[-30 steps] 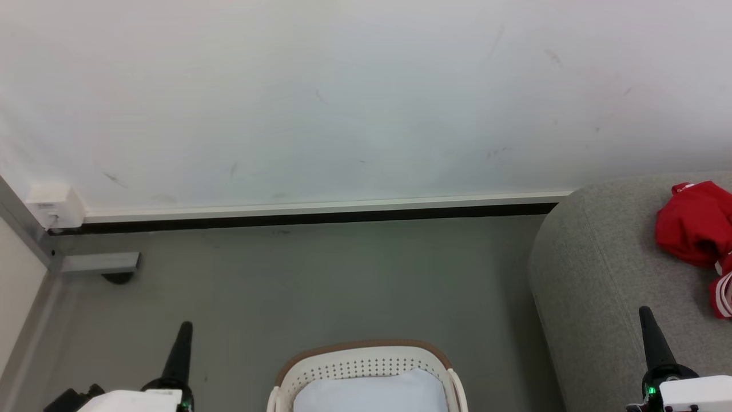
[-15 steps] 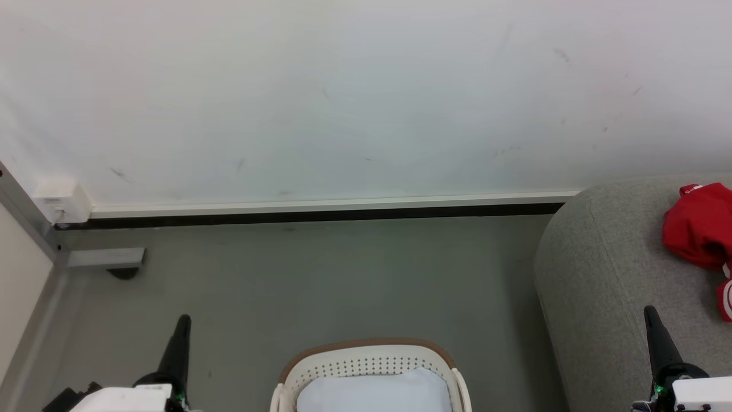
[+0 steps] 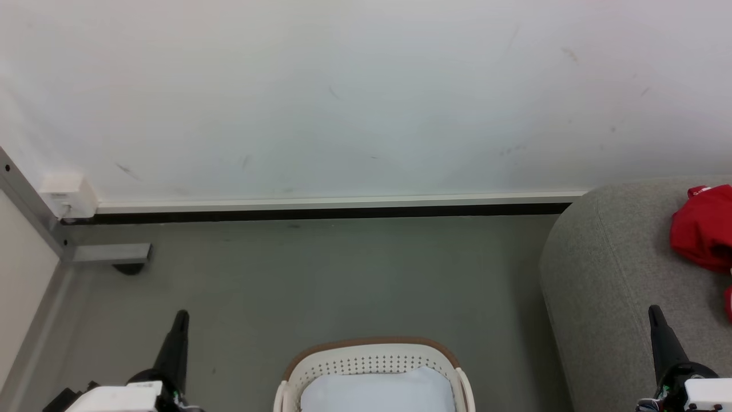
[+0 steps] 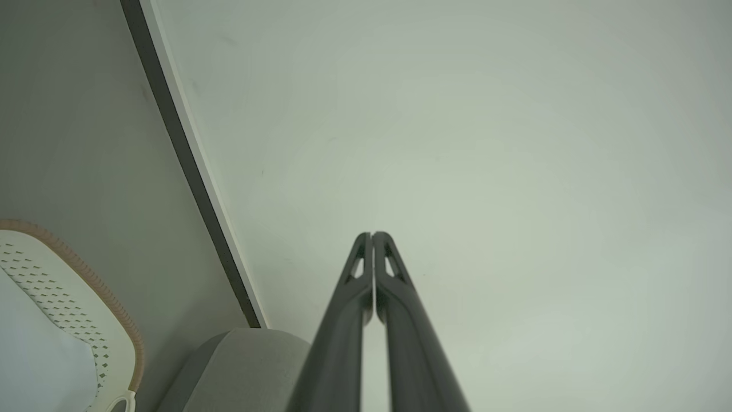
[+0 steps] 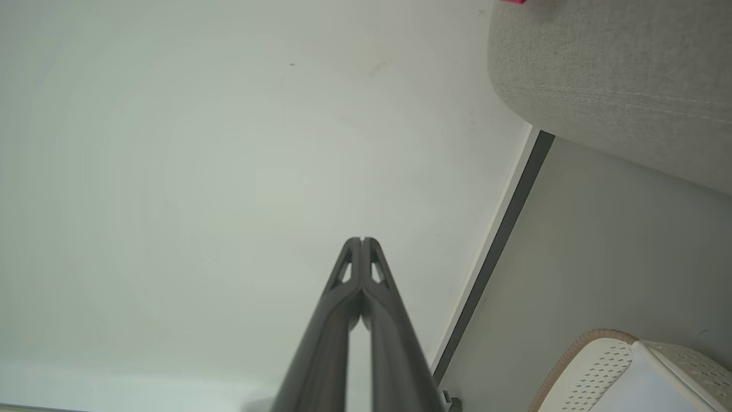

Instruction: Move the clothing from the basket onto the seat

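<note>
Red clothing lies on the grey seat at the right edge of the head view; a sliver of it shows in the right wrist view. The white basket with its brown rim stands on the floor at bottom centre and holds a pale blue-white cloth. No red shows in the part of the basket I see. My left gripper is shut and empty, left of the basket, fingertips touching. My right gripper is shut and empty over the seat's front, tips together.
A white wall with a dark skirting strip runs behind the grey floor. A metal frame post with a white box and a foot bracket stands at the left.
The whole head view has shifted a little rightward and turned slightly in the picture, its left side moving up, so the camera has moved. Both grippers stay shut and keep their places relative to the basket.
</note>
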### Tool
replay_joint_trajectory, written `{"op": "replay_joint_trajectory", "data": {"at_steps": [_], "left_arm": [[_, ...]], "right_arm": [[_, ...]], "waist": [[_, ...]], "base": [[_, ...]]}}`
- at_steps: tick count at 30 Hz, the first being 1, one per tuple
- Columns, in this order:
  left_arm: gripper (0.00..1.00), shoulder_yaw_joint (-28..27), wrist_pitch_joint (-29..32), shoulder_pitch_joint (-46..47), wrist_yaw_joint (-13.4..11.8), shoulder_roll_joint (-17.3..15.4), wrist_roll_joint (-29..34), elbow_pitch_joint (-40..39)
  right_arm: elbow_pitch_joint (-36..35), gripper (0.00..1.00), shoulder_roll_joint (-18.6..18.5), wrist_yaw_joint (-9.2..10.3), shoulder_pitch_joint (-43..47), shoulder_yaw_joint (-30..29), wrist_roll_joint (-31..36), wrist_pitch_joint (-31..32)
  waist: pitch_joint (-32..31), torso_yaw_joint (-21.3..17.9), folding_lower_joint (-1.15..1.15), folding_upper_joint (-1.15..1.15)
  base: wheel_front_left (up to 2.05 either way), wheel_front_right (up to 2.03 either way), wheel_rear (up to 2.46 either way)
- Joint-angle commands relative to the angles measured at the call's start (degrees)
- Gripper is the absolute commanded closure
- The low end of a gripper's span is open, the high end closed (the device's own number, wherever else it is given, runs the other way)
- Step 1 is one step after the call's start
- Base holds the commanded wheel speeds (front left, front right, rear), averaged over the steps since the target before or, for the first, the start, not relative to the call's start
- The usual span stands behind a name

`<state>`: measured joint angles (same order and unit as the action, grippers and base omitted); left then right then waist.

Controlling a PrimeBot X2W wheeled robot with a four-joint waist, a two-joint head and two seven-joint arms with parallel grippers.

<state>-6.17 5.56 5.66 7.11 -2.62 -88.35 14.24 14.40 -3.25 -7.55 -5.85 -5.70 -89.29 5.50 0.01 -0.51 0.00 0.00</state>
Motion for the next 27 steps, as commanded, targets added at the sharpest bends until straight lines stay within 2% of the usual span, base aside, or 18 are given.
{"op": "replay_joint_trajectory", "data": {"at_steps": [1,9,27], "left_arm": [[1.0,-0.24,0.41,0.68,0.37,-0.44,-1.66,-0.26],[1.0,-0.52,1.24,0.87,0.56,-0.45,-4.63,-0.27],[1.0,-0.48,1.2,0.83,0.54,-0.44,-4.42,-0.27]], "right_arm": [[-0.5,1.0,0.18,0.11,-0.62,-0.35,-0.91,0.38],[-0.59,1.0,0.39,0.12,-0.6,-1.08,-3.42,1.18],[-0.56,1.0,0.37,0.12,-0.59,-1.05,-3.14,1.22]], "waist": [[0.03,0.08,0.0,0.0],[0.17,0.51,0.0,0.0],[0.17,0.51,0.0,0.0]], "base": [[0.0,0.0,0.0],[0.0,0.0,0.0],[0.0,0.0,0.0]]}}
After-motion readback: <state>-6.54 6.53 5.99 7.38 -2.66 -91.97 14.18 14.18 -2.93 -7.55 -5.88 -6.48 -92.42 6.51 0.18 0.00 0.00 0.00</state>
